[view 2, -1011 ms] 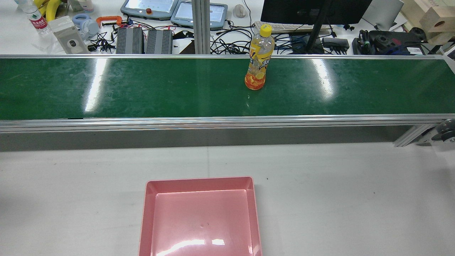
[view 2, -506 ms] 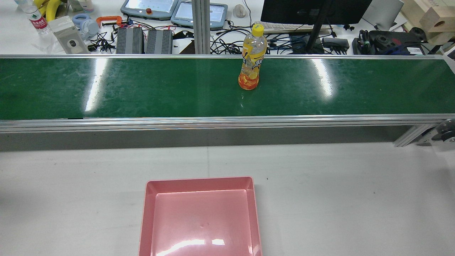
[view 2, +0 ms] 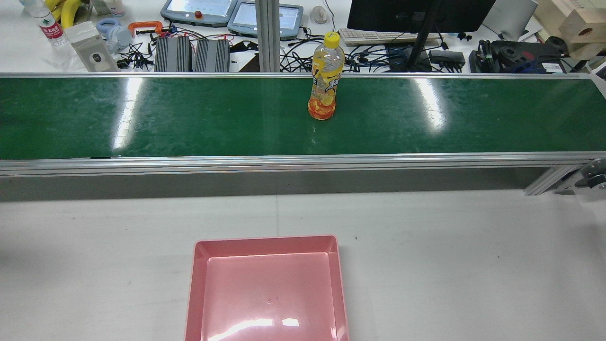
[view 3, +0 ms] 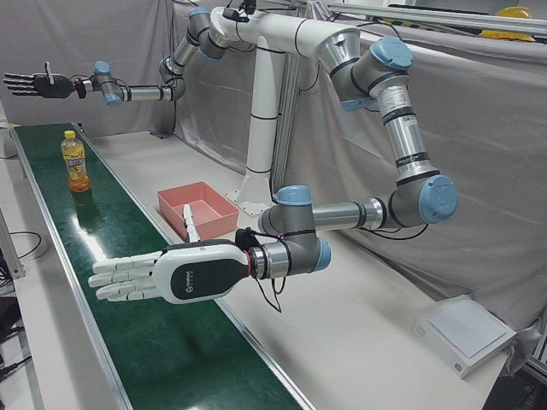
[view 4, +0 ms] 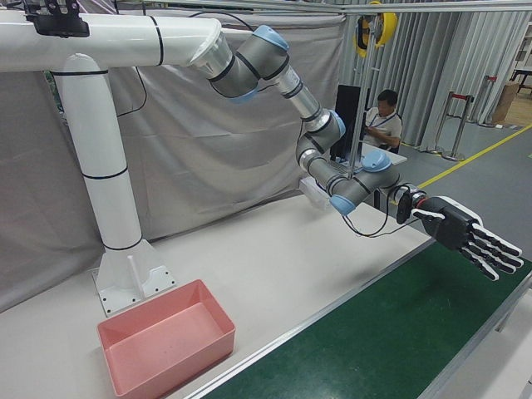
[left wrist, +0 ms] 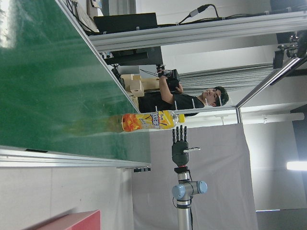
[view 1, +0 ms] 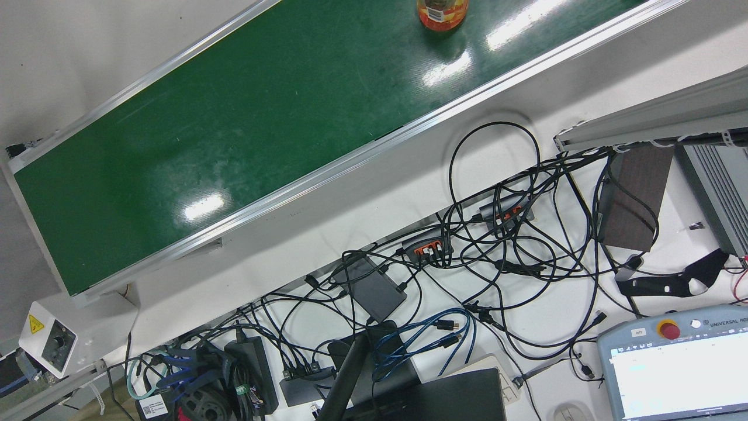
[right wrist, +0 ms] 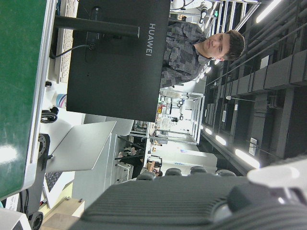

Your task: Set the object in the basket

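Right now the bottle (view 2: 324,90) stands upright on the green belt (view 2: 189,118). It has a yellow cap and its lower part is orange. Neither hand touches it.

The left hand (view 3: 141,278) hovers flat over the near end of the belt in the left-front view. Its fingers are straight and spread apart, and it holds nothing. The bottle is well apart from it, far up the belt. The right hand (view 4: 465,235) is likewise stretched out above the belt, with its fingers apart and nothing in them. In the left-front view this hand hangs at the far end, above and beyond the bottle. It is nearer the bottle than the left hand is, but it is clear of it. The left hand view shows the bottle on the belt between the two hands, with the right hand behind it. The front view catches only the bottle's orange base at its top edge.

The pink basket (view 2: 267,244) sits on the white table (view 2: 450,260), on the robot's side of the belt and apart from it. Seen from the rear, it lies a little to the left of the bottle. Its smooth pink floor shows only glare from the lights.
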`<state>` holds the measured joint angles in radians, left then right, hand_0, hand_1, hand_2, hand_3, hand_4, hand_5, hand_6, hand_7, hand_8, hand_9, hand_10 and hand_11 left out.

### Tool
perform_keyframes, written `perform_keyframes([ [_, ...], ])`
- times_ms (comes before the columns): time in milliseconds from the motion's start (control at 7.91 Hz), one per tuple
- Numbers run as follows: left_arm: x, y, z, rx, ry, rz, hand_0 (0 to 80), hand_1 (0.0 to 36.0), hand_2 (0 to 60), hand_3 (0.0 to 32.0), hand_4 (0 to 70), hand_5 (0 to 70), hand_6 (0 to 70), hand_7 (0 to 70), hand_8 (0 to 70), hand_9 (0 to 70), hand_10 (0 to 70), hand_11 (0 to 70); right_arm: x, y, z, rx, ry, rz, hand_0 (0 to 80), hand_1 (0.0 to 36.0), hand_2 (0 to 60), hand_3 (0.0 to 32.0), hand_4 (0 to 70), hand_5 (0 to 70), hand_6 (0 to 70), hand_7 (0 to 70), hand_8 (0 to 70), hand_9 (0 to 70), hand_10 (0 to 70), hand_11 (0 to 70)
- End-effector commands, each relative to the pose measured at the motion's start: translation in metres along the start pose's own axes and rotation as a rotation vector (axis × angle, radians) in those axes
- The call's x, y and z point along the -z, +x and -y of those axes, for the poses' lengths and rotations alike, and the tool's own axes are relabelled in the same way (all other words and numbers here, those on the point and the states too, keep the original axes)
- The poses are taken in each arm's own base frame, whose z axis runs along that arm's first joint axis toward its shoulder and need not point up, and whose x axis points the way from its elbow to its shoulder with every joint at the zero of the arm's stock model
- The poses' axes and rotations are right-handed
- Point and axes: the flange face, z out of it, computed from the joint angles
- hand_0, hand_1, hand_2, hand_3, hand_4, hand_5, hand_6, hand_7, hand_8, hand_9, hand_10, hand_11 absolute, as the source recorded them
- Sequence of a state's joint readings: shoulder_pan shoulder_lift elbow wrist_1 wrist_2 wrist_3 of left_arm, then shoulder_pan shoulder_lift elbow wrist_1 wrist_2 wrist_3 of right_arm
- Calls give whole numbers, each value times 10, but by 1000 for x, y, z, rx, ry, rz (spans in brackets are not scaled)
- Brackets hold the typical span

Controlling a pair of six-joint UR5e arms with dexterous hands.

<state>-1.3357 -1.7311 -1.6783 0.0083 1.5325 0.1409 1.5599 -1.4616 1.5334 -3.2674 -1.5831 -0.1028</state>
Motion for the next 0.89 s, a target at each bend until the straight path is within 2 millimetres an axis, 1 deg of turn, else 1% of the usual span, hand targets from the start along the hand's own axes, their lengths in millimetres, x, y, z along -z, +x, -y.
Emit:
perform_keyframes([
  [0, -1, -1, -5, 1, -9, 0, 457, 85, 0, 0, 0, 28, 0, 0, 0, 4, 49, 84, 0, 0, 1, 0, 1, 0, 0, 0, 0, 0, 0, 0, 0, 0, 0, 0, 0, 0],
  [253, -1, -1, -4, 1, -8, 0, 458, 84, 0, 0, 0, 24, 0, 0, 0, 5, 49, 84, 0, 0, 0, 0, 0, 0, 0, 0, 0, 0, 0, 0, 0, 0, 0, 0, 0, 0],
  [506, -1, -2, -4, 1, -8, 1, 485, 104, 0, 0, 0, 24, 0, 0, 0, 10, 47, 86, 0, 0, -1, 0, -2, 0, 0, 0, 0, 0, 0, 0, 0, 0, 0, 0, 0, 0],
  [759, 0, -2, -3, 1, -3, 2, 481, 108, 0, 0, 0, 25, 0, 0, 0, 12, 46, 85, 0, 0, -1, 0, -2, 0, 0, 0, 0, 0, 0, 0, 0, 0, 0, 0, 0, 0],
])
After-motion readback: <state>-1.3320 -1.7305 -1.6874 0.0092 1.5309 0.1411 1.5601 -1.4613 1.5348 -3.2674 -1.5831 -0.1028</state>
